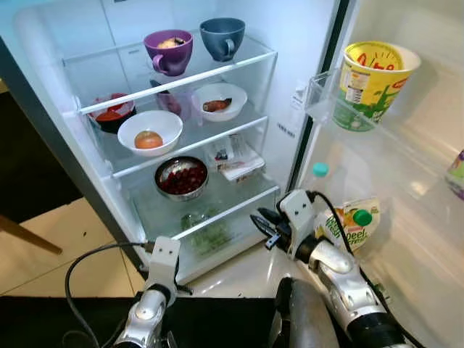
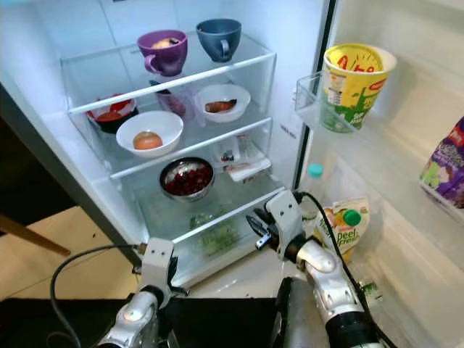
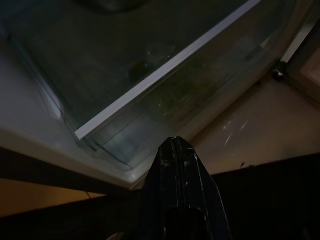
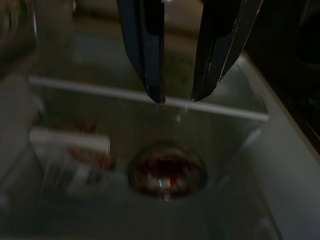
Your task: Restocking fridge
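Landmark: the steel bowl (image 1: 181, 177) of dark red fruit is sitting on the lowest glass shelf (image 1: 239, 206) of the open fridge; everything below is being placed from it.
Right gripper (image 1: 262, 226): it is hovering just outside the shelf's front edge, below and to the right of the steel bowl, its jaws standing apart with nothing between them; in the right wrist view the two fingers (image 4: 147, 50) are pointing over the white shelf rim towards the bowl.
Left gripper (image 3: 175, 150): it is hanging low, below the steel bowl and in front of the crisper drawer (image 1: 210, 235), its jaws pressed together and holding nothing.
Packet (image 1: 235, 159): it is lying on the same shelf, just right of the steel bowl.
White bowl (image 1: 149, 130): it is sitting one shelf above the steel bowl, holding a round orange item.
Purple mug (image 1: 169, 51) and blue mug (image 1: 222, 38): both are standing on the top shelf, well above the steel bowl.
Door items: a yellow cup (image 1: 373, 81) is sitting in the upper door bin and a juice pouch (image 1: 353, 223) lower down, both far right of the steel bowl.
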Tool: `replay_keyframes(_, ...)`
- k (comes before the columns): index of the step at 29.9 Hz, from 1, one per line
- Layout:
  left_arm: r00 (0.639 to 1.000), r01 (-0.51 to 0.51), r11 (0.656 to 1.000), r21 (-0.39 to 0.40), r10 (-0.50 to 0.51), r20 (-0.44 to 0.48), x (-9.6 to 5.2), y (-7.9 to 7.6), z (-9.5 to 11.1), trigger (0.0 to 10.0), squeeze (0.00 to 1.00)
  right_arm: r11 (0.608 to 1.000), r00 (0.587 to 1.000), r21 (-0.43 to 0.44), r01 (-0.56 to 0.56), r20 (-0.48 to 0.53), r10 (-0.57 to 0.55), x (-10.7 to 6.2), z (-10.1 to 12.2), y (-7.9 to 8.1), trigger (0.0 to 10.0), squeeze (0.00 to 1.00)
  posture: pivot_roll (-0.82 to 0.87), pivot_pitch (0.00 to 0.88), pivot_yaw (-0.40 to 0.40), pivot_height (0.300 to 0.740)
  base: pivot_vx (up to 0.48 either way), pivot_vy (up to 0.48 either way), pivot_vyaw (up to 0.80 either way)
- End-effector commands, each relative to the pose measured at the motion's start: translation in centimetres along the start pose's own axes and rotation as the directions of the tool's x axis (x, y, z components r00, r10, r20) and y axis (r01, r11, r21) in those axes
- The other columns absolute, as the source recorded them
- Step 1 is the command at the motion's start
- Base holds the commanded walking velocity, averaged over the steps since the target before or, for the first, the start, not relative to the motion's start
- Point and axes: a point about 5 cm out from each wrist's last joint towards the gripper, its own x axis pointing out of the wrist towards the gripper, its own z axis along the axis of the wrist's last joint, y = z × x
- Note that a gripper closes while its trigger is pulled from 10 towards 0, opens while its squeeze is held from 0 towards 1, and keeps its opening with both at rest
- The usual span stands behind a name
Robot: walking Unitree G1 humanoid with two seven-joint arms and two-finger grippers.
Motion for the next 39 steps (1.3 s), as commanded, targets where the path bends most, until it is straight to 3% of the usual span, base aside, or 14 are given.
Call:
replay_keyframes(1, 0.998, -0.025, 0.999, 0.023, 0.026, -0.053, -0.7, 1.1, -1.4, 10.0, 0.00, 1.000, 0.999, 0.021, -0.017, -0.041, 0.018, -0.4, -1.7, 0.7, 10.0, 0.00, -0.04, 0.127, 0.048, 0.533, 0.000, 0.000, 0.00)
replay_keyframes(12, 0.996, -0.027, 0.999, 0.033, 0.030, -0.086, -1.1, 1.2, -2.2, 10.0, 0.00, 0.998, 0.993, 0.068, -0.011, -0.120, 0.019, -1.5, -4.7, 1.4, 10.0, 0.00, -0.04, 0.120, 0.050, 0.573, 0.000, 0.000, 0.00)
replay_keyframes(16, 0.996, -0.020, 0.999, 0.044, 0.024, -0.089, -1.0, 1.1, -2.2, 10.0, 0.00, 0.997, 0.973, 0.063, 0.051, -0.226, -0.036, -2.0, -6.8, 1.3, 10.0, 0.00, -0.04, 0.116, 0.051, 0.578, 0.000, 0.000, 0.00)
replay_keyframes(21, 0.996, -0.014, 0.998, 0.053, 0.019, -0.090, -0.9, 1.0, -2.2, 10.0, 0.00, 0.995, 0.960, 0.081, 0.061, -0.276, -0.037, -2.7, -8.3, 1.8, 10.0, 0.00, -0.04, 0.114, 0.051, 0.578, 0.000, 0.000, 0.00)
replay_keyframes(28, 0.995, -0.005, 0.998, 0.061, 0.011, -0.098, -1.0, 0.9, -2.4, 10.0, 0.00, 0.993, 0.953, 0.098, 0.059, -0.302, -0.027, -3.6, -9.5, 2.3, 10.0, 0.00, -0.05, 0.108, 0.052, 0.578, 0.000, 0.000, 0.00)
replay_keyframes(39, 0.994, 0.006, 0.996, 0.085, 0.004, -0.110, -1.1, 0.8, -2.6, 10.0, 0.00, 0.989, 0.927, 0.104, 0.107, -0.369, -0.062, -4.5, -11.1, 2.4, 10.0, 0.00, -0.05, 0.104, 0.052, 0.627, 0.000, 0.000, 0.00)
